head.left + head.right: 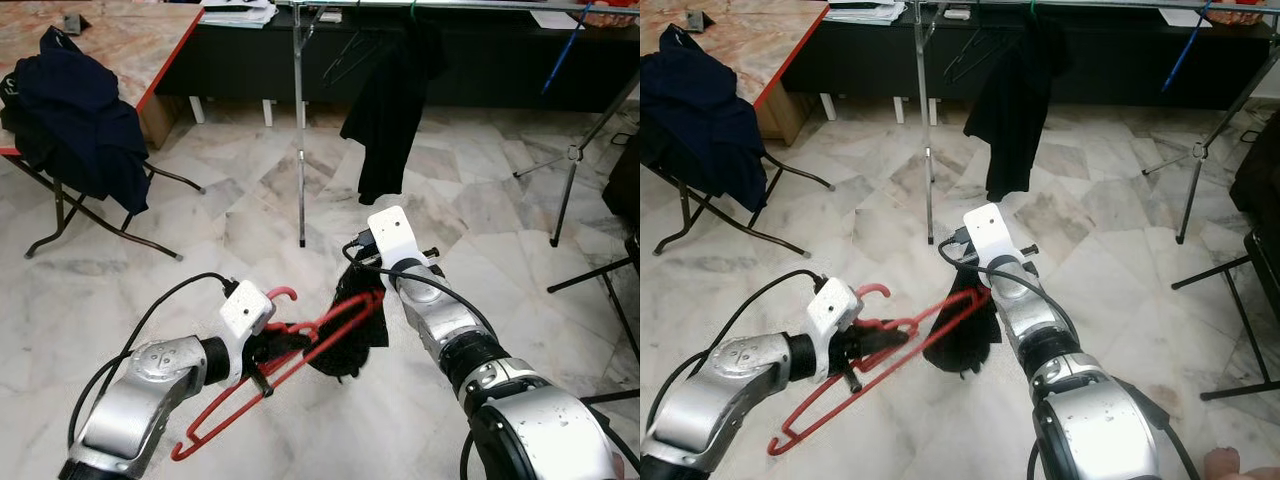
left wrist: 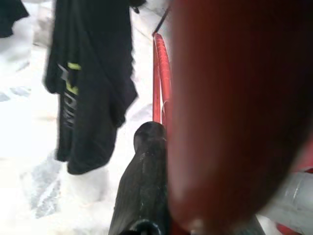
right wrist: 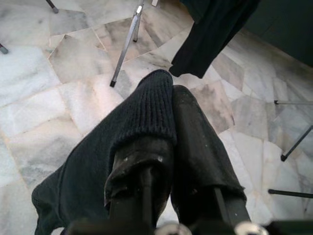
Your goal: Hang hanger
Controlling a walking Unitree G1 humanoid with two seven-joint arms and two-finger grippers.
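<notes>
Red wire hanger (image 1: 262, 385) tilted above floor, black garment (image 1: 350, 335) draped on one end.

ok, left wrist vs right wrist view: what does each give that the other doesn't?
Left wrist alone: the red hanger running along a black finger, and yellow-green print on the black garment hanging beyond. Right wrist alone: the right gripper shut on ribbed black fabric, a clothes rack's metal leg, and another dark garment hanging above the floor. Both: black cloth over pale marble floor.
</notes>
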